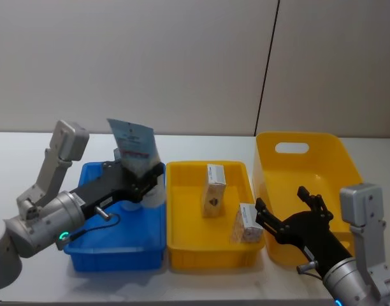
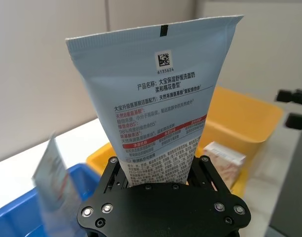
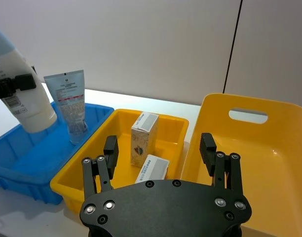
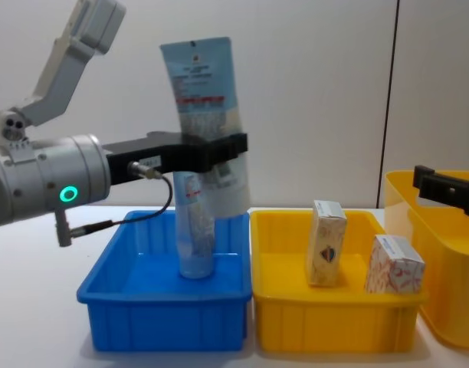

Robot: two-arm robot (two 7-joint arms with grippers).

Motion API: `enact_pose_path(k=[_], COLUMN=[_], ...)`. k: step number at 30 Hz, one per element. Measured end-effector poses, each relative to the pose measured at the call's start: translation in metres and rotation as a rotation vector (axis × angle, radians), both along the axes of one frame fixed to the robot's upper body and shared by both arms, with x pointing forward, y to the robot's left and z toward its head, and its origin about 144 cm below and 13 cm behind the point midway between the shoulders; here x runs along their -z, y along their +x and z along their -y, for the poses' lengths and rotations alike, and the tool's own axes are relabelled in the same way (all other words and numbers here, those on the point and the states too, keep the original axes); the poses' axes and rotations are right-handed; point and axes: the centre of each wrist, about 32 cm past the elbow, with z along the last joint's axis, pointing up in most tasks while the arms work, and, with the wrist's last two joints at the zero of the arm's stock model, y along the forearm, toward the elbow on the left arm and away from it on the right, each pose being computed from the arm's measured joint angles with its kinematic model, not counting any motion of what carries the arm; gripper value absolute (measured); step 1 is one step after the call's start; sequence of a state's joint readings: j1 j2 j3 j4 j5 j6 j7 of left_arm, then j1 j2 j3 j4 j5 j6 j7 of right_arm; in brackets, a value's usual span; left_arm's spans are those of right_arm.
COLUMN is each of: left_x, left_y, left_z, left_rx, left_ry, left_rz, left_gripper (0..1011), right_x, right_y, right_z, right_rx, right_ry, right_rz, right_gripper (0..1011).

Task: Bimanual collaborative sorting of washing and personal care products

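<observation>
Two small cream cardboard boxes, the orange-patterned box (image 4: 393,264) and the emblem box (image 4: 325,244), stand in the yellow plastic tray (image 4: 334,326); beside them the right gripper (image 1: 283,204) gapes empty; farther left, the left gripper (image 4: 219,153) clamps a tall pale-blue squeeze tube (image 4: 202,84) above the blue plastic bin (image 4: 162,314); a second tube (image 4: 195,238) stands inside it.

Standing tube (image 4: 195,245) top hidden (behind held tube (image 4: 200,77)).

Blue bin (image 4: 162,322): standing tube (image 4: 195,245) on its right side, left half of floor open. Held tube (image 4: 200,84), clamped in left gripper (image 4: 219,149), hangs above. Small yellow bin (image 4: 326,326): centre box (image 4: 326,244), front-right box (image 4: 393,266); left strip open. Big yellow bin (image 1: 310,167): floor bare.
</observation>
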State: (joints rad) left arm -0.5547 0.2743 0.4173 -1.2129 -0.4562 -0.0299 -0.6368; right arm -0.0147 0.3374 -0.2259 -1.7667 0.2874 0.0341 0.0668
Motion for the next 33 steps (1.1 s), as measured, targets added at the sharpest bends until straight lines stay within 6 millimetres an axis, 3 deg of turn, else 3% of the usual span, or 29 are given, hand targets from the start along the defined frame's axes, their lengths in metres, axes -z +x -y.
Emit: enact_pose_path(k=[19, 33], left_x=[0.0, 0.002], left_y=[0.023, 0.033], left_z=[0.033, 0.052], left_rx=[0.284, 0.403], left_ry=[-0.058, -0.08], left_rz=[-0.003, -0.01], left_gripper=[381, 381], right_x=[0.0, -0.016], right_y=[0.0, -0.001], right_z=[0.0, 0.005], right_rx=[-0.002, -0.099], right_ry=[0.001, 0.015], right_rz=[-0.001, -0.045], right_gripper=[1003, 1003])
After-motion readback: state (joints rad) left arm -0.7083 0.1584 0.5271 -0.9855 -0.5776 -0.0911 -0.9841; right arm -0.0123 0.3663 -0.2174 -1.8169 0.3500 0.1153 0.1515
